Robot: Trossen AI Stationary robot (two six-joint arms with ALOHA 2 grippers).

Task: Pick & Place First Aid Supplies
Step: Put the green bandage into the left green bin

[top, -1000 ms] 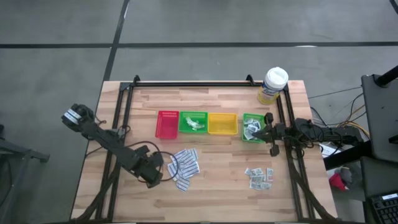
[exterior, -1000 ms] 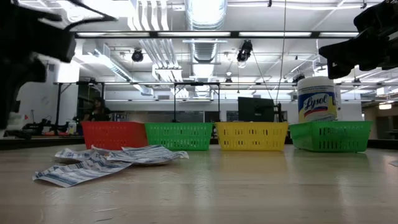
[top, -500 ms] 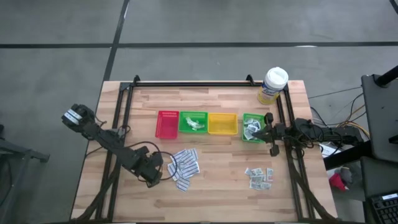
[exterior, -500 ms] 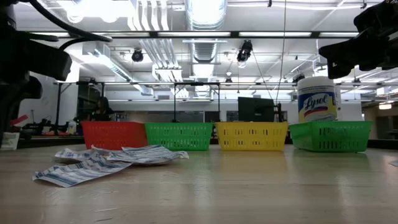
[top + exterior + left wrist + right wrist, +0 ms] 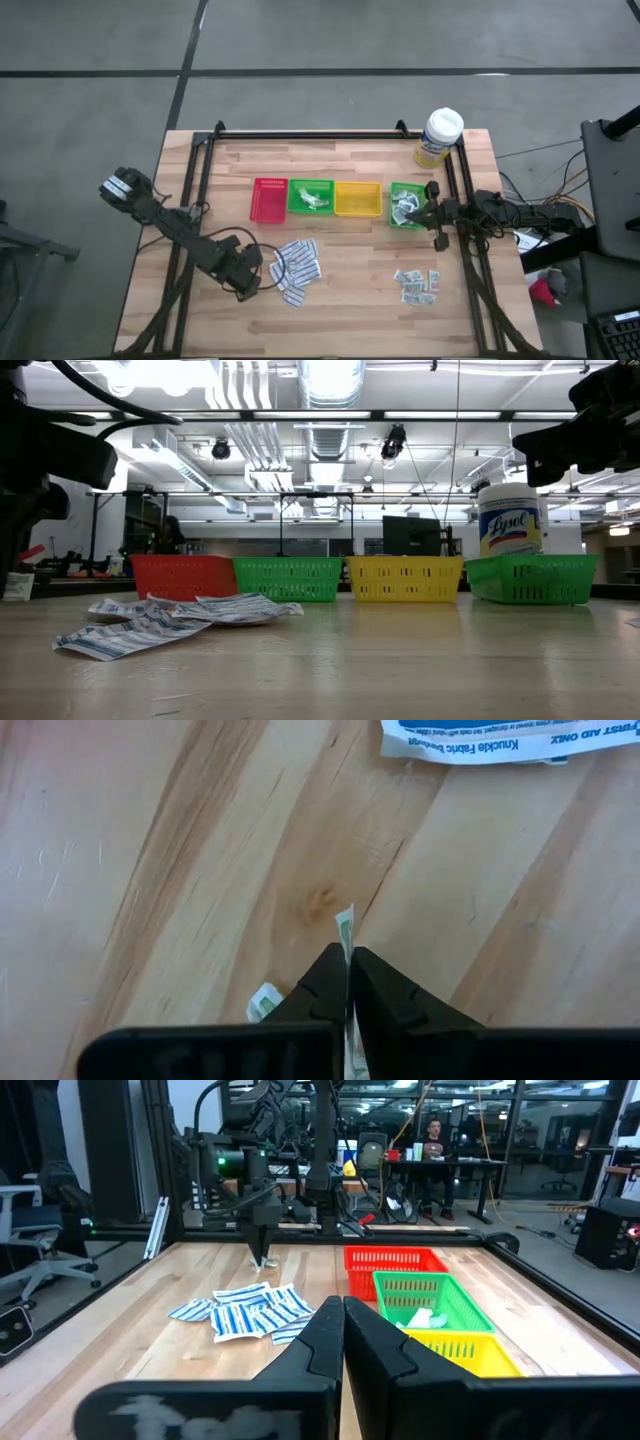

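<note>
**Left end effector has a sachet pinched**

We see the table [image 5: 340,300], then the row of trays [image 5: 335,198]. The left end effector [image 5: 349,982] hovers just beside the white strips [image 5: 297,265], clamped on a pale green-white sachet [image 5: 346,928]. The right end effector [image 5: 343,1318] waits closed and empty over the far green tray [image 5: 405,205]. More sachets [image 5: 417,284] lie nearby.

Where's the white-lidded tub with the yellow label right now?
In the high view the white-lidded, yellow-labelled plastic tub stands upright at the table's far right corner, just behind the rightmost green plastic tray.
</note>
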